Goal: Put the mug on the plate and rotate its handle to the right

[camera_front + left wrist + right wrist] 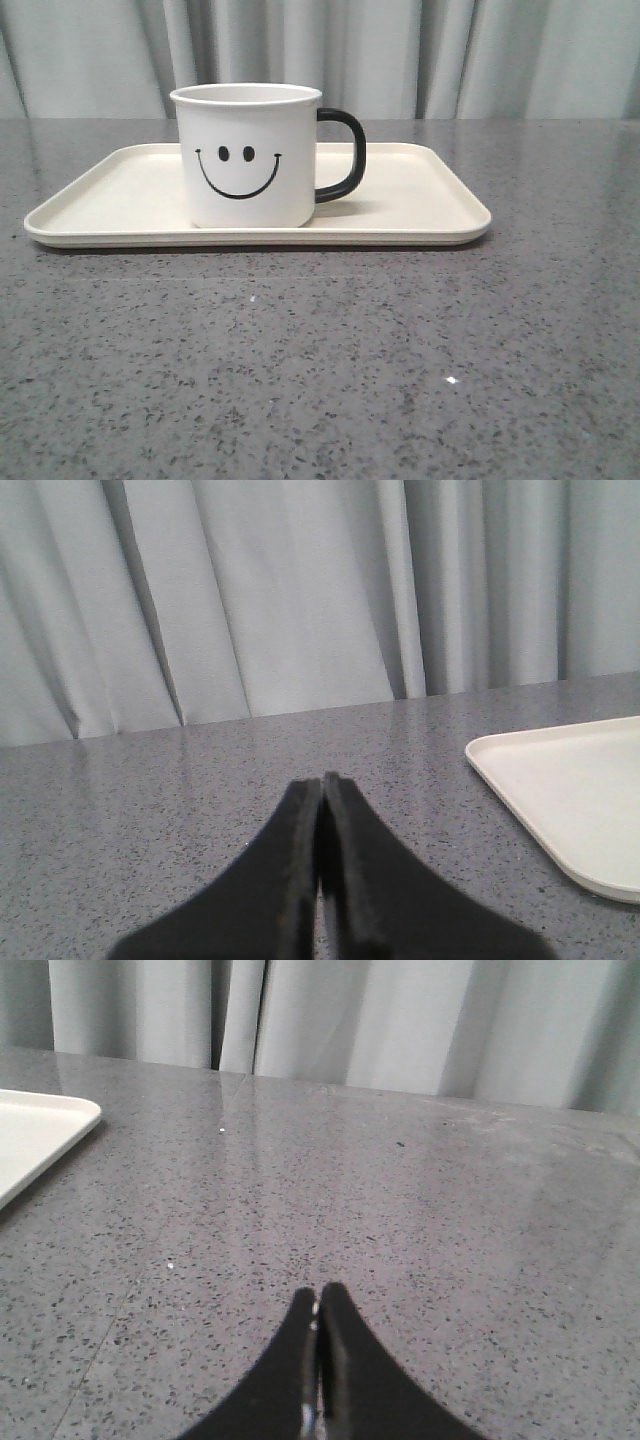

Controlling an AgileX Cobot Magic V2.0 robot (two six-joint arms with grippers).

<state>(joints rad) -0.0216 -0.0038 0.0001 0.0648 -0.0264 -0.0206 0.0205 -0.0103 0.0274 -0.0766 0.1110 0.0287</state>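
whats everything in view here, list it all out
mug: one, white with a black smiley face, upright on the plate, left of its middle in the front view
handle: one, glossy black, on the mug's right side
plate: one, cream, flat on the table, mug standing on it
table: one, grey speckled stone, under everything
curtain: grey-white folds, behind the table
left gripper: one, black, fingers pressed together, holding nothing, above the table beside a plate corner
right gripper: one, black, fingers pressed together, holding nothing, above bare table
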